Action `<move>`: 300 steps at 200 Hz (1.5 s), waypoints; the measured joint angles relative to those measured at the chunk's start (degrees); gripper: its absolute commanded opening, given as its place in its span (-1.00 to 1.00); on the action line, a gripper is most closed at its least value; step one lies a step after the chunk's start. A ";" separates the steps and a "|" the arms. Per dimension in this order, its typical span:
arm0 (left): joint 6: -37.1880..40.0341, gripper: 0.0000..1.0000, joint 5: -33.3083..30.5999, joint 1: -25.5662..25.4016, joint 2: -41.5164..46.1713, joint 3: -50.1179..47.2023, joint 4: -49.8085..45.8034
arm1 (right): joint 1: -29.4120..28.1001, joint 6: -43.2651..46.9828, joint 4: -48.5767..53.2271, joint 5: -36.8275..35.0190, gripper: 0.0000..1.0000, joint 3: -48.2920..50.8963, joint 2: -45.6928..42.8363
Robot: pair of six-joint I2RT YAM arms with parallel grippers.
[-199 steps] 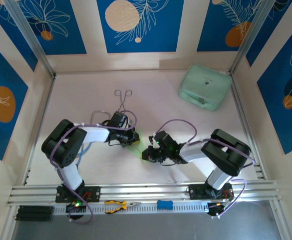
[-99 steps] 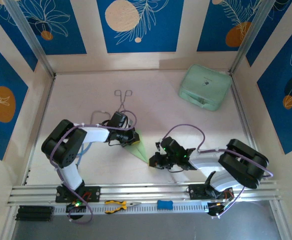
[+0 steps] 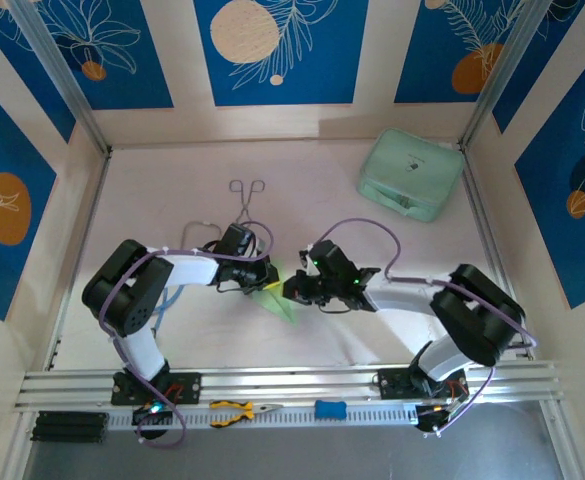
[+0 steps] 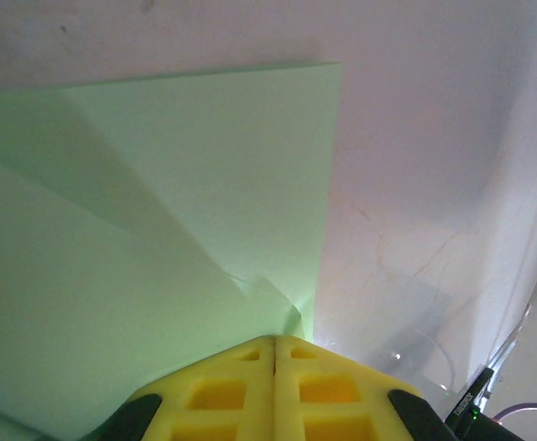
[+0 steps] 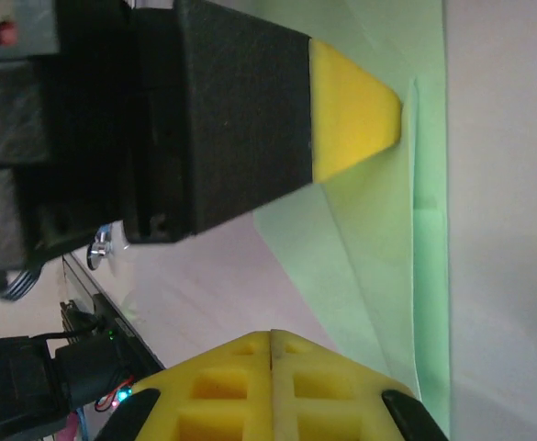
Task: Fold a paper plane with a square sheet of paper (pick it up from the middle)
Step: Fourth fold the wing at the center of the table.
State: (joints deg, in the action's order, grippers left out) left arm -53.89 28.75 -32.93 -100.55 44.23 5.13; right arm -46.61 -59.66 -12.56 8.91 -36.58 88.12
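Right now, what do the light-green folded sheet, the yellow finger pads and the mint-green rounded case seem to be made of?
Light-green folded sheet: thin paper, matte; sharp creases, layers showing through.
Yellow finger pads: probably foam or rubber, matte, with moulded square pockets.
Mint-green rounded case: likely plastic, smooth; too small to be sure.

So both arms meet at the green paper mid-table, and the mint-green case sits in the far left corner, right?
Not quite: the top external view shows the mint-green case in the far right corner. The rest stands: the left arm and the right arm meet at the green paper mid-table.
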 measured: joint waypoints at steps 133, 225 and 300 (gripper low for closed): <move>0.04 -0.82 0.15 0.00 0.02 0.00 0.00 | 0.02 -1.95 -3.56 1.84 -0.95 -2.19 11.63; 7.06 -0.85 -1.97 0.02 10.19 3.19 -7.89 | -0.24 -6.05 -15.80 2.08 -0.99 4.09 11.21; 6.40 -0.91 0.59 -0.13 7.93 -1.66 -6.21 | -0.24 -6.93 -16.61 2.08 -1.00 4.46 11.23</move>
State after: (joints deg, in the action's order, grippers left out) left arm -47.48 29.34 -33.06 -92.62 42.57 -1.08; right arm -46.85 -66.59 -29.17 10.98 -32.12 99.35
